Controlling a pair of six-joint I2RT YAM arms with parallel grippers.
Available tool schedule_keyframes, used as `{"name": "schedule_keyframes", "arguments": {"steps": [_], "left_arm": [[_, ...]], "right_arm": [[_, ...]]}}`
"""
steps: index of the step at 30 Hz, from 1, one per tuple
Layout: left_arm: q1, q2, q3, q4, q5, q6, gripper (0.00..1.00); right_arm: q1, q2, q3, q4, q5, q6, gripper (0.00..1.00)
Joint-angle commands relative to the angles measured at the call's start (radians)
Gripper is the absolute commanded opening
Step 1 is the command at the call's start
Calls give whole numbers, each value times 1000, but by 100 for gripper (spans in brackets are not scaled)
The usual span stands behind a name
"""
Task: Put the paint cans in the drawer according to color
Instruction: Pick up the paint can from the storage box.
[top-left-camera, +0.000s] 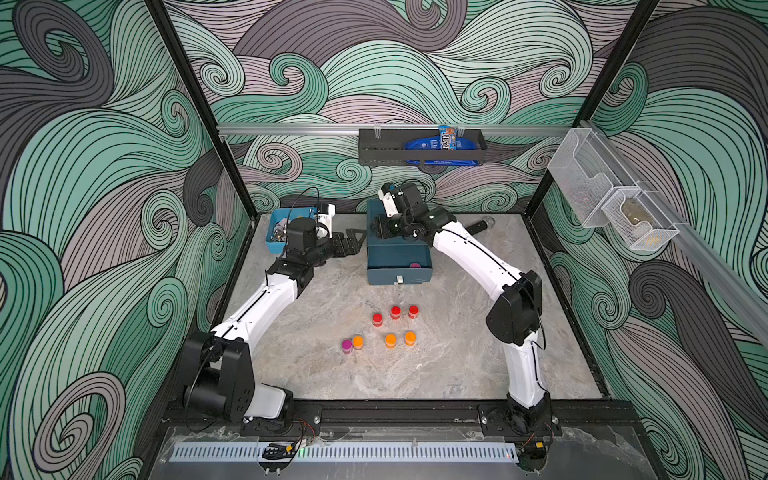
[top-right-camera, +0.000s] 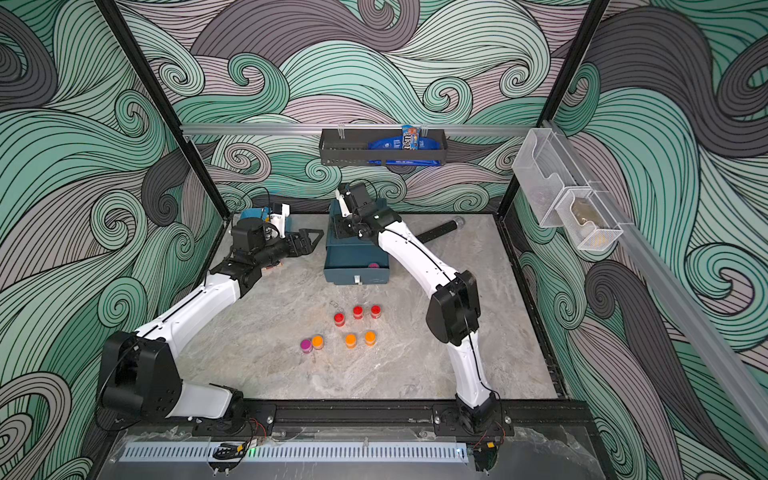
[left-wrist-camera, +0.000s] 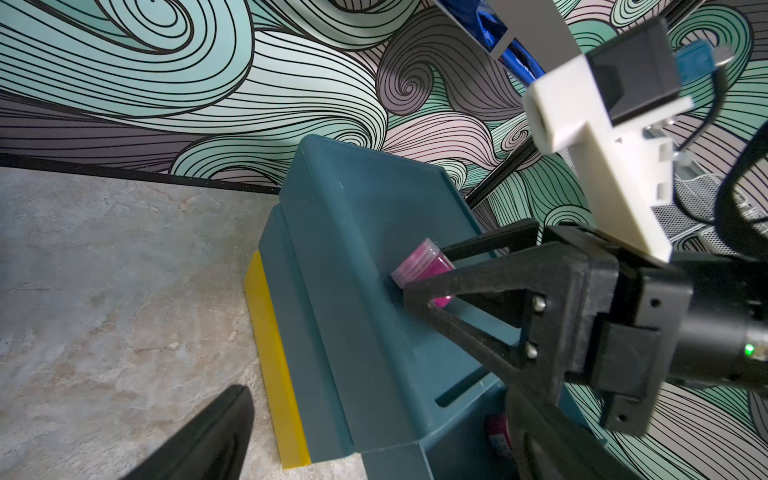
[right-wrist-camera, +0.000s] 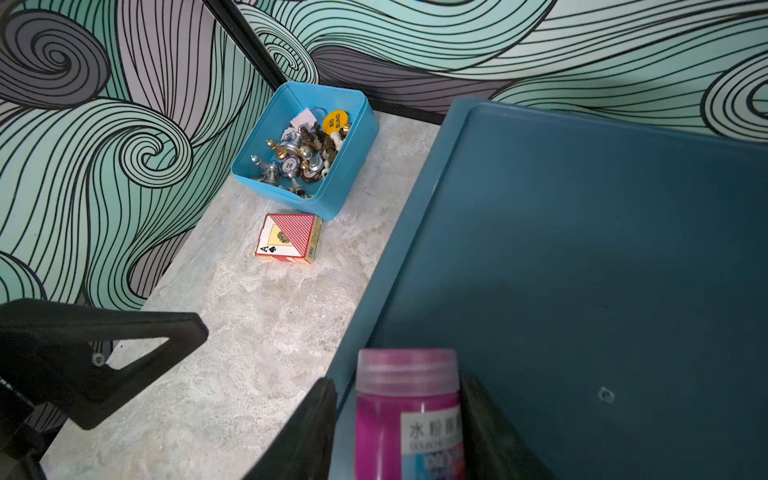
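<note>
Magenta can (right-wrist-camera: 409, 411) label: right wrist only

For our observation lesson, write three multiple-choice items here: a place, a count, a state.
1. The magenta can between the jaws of the right gripper is: A over the top of the chest; B among the red cans; C in the wall basket.
2. Orange cans on the table: A one; B three; C five.
3. The chest's drawer is: A shut; B pulled out; C removed.
Answers: A, teal top lies beneath it; B, three orange lids stand there; B, it juts forward holding a second magenta can.
</note>
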Motion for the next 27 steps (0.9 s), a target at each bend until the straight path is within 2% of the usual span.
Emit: {"name": "schedule_keyframes", "arguments": {"steps": [1,3,7,16,27], "left_arm": [[9,3,8,6,18,-3,98],[10,1,8,5,18,-3,98],[10,0,8,6,18,-1,98],[12,-3,8,6,13,2,98],[14,1,5,7,12,0,98]], "right_arm": [[13,8,34,-4,31,-12,46],[16,-2,35,-5,41,-19,42],[25,-43,14,-4,73,-36,21],[43,-199,-163,14,128,-70,17],[82,-480,-505,70,58,-116,16]]}}
